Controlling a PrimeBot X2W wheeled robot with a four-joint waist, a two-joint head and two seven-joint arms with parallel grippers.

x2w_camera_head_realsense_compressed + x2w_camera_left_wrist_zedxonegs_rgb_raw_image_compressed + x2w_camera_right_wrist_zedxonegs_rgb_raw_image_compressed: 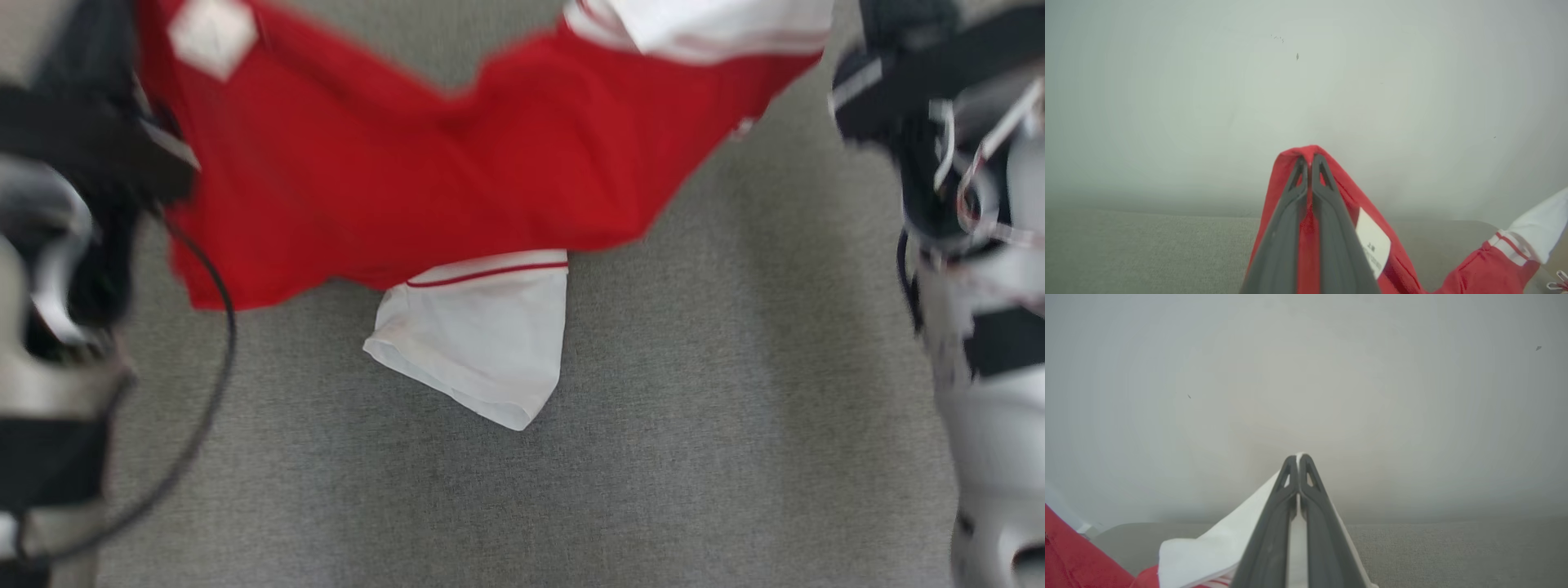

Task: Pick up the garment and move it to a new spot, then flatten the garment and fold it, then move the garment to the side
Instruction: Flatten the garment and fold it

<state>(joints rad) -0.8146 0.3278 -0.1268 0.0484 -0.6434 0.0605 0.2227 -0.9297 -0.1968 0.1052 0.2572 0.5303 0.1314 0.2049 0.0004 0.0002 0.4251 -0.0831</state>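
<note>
The garment (424, 180) is a red shirt with white sleeves and a white label, hanging stretched between my two arms above the grey fabric surface (653, 457). One white sleeve (482, 335) droops from its lower edge. In the left wrist view my left gripper (1309, 161) is shut on a red fold of the garment (1351, 192), the white label beside its fingers. In the right wrist view my right gripper (1298, 459) is shut on white cloth of the garment (1208, 551). Both fingertips in the head view lie hidden past the top edge.
My left arm (57, 269) with a dark cable fills the left border of the head view, my right arm (971, 245) the right border. A pale wall (1290, 90) stands beyond the grey surface in both wrist views.
</note>
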